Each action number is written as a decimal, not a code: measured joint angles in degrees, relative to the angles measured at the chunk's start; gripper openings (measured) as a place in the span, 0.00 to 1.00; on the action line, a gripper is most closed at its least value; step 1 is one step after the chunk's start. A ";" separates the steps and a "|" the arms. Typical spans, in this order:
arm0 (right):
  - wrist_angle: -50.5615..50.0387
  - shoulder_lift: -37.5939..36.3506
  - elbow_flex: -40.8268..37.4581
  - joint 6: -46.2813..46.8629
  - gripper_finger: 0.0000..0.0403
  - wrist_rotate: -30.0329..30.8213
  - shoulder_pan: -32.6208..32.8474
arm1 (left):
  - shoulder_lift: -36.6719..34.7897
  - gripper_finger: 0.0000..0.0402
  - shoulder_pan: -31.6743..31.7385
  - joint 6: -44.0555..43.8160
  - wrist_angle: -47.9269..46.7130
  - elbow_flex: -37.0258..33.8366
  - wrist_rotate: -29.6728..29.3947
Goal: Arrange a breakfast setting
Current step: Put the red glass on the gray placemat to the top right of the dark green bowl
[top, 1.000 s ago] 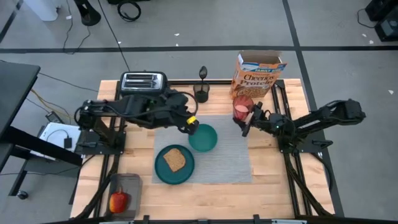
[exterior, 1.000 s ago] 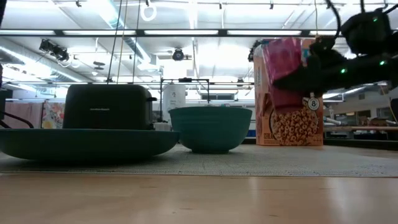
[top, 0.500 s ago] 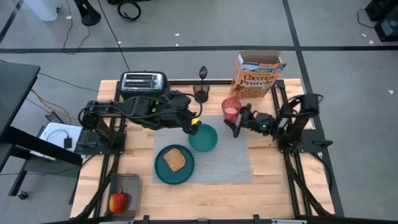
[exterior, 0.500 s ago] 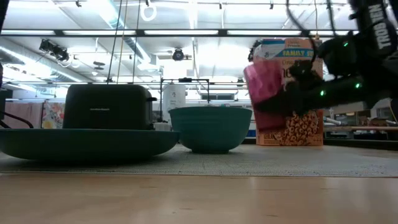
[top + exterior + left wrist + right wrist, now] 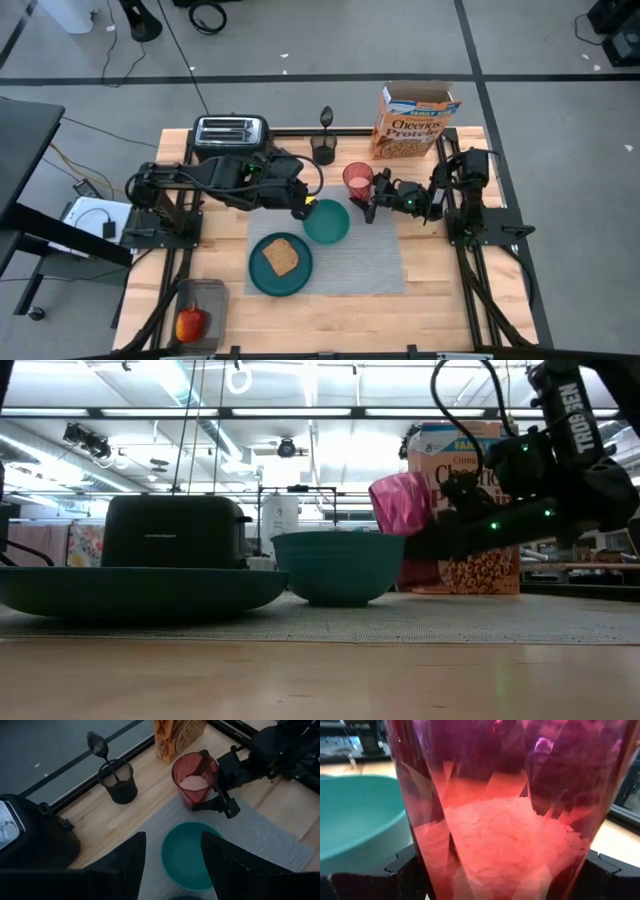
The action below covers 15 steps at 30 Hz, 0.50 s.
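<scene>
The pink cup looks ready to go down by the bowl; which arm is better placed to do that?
The right. Its gripper already grips the pink cup, tilted just beyond the teal bowl. The left gripper hovers open and empty at the bowl's other side.

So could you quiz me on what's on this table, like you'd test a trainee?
1. True or false: the toast slice lies on the teal round plate.
2. What do the right arm's fingers hold? A) metal spoon B) translucent pink cup C) red apple
3. Fill in: the metal spoon stands in the small black ____.

Key: 1 true; 2 B; 3 cup.
</scene>
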 joint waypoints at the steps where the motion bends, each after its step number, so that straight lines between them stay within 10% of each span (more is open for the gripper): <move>1: 0.39 0.39 0.16 0.00 0.87 -0.02 0.02 | 0.00 0.49 -0.13 -0.08 -0.09 0.00 -0.06; 15: 0.31 0.91 -2.19 0.42 0.89 -0.02 -1.01 | -0.02 0.49 -1.60 -4.01 -3.40 0.00 -2.99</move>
